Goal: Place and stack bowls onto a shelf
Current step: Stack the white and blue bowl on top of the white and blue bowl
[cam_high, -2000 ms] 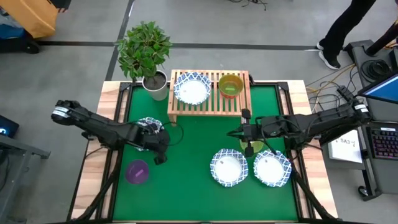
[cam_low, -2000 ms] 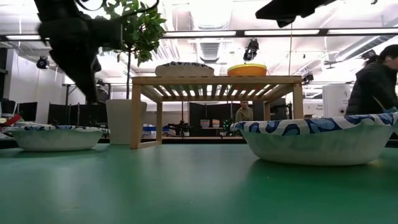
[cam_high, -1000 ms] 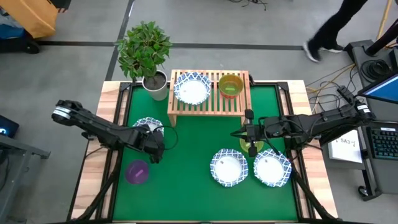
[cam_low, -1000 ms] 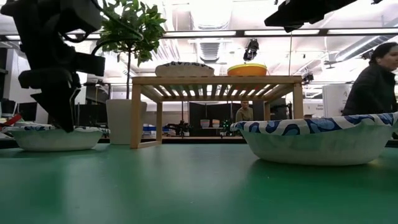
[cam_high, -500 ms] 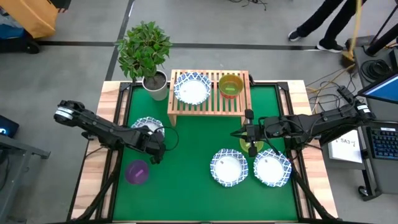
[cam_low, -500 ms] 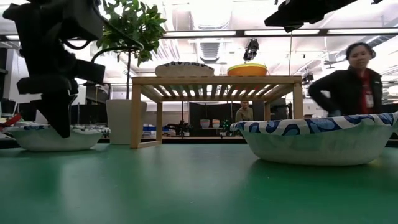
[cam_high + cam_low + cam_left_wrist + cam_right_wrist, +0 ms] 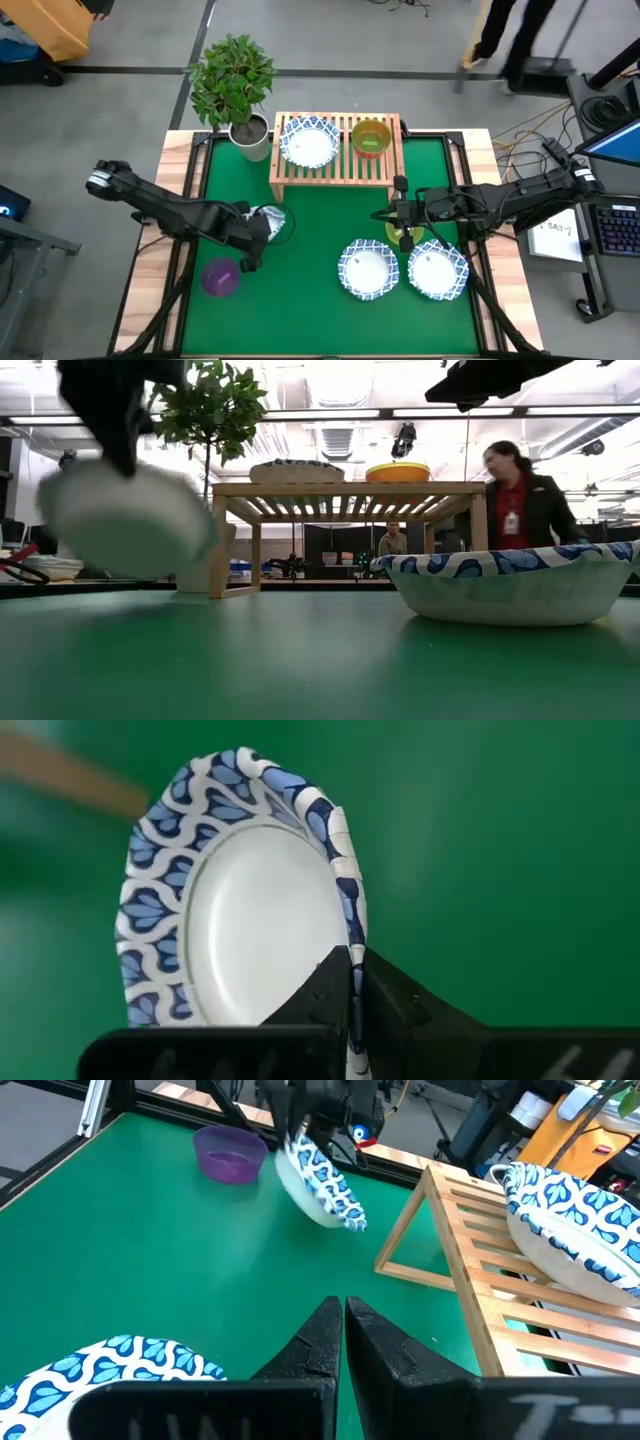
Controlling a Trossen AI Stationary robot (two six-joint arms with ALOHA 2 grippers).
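Bare green mat [image 7: 300,300] at table centre; shelf [image 7: 336,170] and plant pot [image 7: 251,140] blocking far edge

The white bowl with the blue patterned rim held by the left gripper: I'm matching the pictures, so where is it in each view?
High view: white bowl with blue patterned rim, left of centre.
Low view: lifted and tilted at upper left.
Left wrist view: fills the centre, rim pinched.
Right wrist view: upper middle, beside the purple bowl.
Shared landmark: light-wood slatted shelf, absent from the left wrist view.

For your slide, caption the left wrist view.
Left gripper shut on the rim of a blue-patterned white bowl, lifted above the green table.
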